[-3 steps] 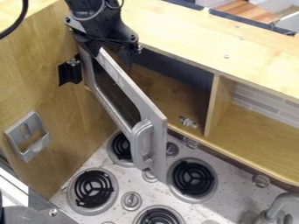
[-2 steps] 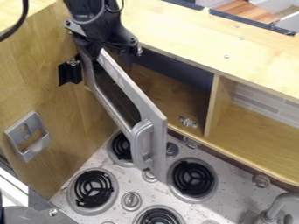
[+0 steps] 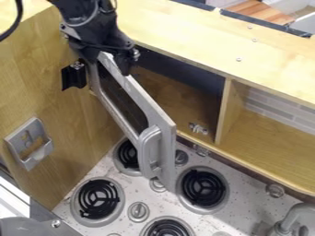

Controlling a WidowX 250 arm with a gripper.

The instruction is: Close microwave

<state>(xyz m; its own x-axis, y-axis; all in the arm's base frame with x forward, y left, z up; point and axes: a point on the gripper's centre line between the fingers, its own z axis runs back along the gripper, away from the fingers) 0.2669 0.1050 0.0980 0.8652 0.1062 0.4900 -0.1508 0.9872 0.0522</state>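
"Where is the hand (image 3: pixel 109 66)?"

"At the upper end of the microwave door (image 3: pixel 142 103), its two sides apart, with the door's top edge between them. I can't tell whether either side touches it."

"And the door?"

"Ajar. It slants down from the hand toward the view's lower right, and its grey handle (image 3: pixel 145 150) is at the end well away from the hand."

"What's around it?"

"The dark microwave opening (image 3: pixel 184 69) is just beside the hand, toward the view's right, with the open shelf (image 3: pixel 265 138) farther that way. A black bracket (image 3: pixel 73 77) sits near the hand on the wooden side panel (image 3: pixel 37 78). Well below the hand is the stovetop (image 3: pixel 175 209), with black coil burners (image 3: pixel 203 187)."
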